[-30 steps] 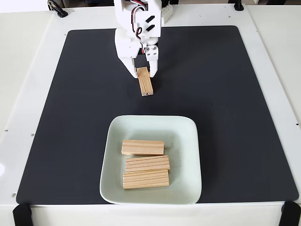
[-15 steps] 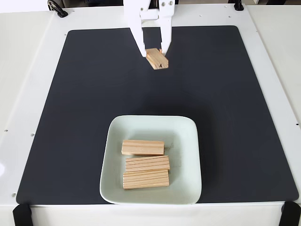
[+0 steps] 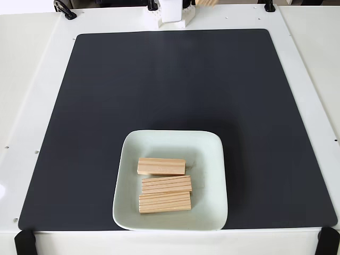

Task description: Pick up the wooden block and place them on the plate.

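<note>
Three wooden blocks lie side by side in the pale green plate (image 3: 212, 142) near the front of the mat: one at the back (image 3: 161, 166), one in the middle (image 3: 167, 184), one in front (image 3: 164, 202). All lie flat with their long sides running left to right. A thin sliver of a further wooden block (image 3: 206, 2) shows at the very top edge of the fixed view, high above the mat, to the right of the white arm base (image 3: 171, 15). What holds it is cut off by the frame.
The black mat (image 3: 255, 106) covers most of the white table (image 3: 311, 64). A black cable (image 3: 64, 9) sits at the back left corner. Black clamps (image 3: 24, 241) grip the front corners.
The gripper, shut on a wooden block, rose from the back of the mat and swung up and right, out past the top edge. The three blocks on the plate stayed put.
</note>
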Robot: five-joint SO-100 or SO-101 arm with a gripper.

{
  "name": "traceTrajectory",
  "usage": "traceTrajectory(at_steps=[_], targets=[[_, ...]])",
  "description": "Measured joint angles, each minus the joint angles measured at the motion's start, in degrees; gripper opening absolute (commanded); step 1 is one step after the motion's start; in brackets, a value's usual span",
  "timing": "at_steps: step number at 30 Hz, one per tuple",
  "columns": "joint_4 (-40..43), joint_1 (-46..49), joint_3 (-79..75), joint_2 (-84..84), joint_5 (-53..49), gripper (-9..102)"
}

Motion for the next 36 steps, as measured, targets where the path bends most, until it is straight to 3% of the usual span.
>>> traceTrajectory(at_steps=[4, 6, 15, 22, 29, 36], targets=[[-14.85, -1.67, -1.41, -1.93, 7.65, 12], [-18.11, -1.76, -4.48, -4.39, 13.27, 12], [-19.60, 1.85, -22.76, -20.04, 53.96, 12], [-18.90, 8.53, -25.58, -29.27, 87.80, 12], [-6.42, 9.67, -26.72, -38.50, 91.76, 12], [9.67, 9.58, -41.40, -50.80, 87.80, 12]])
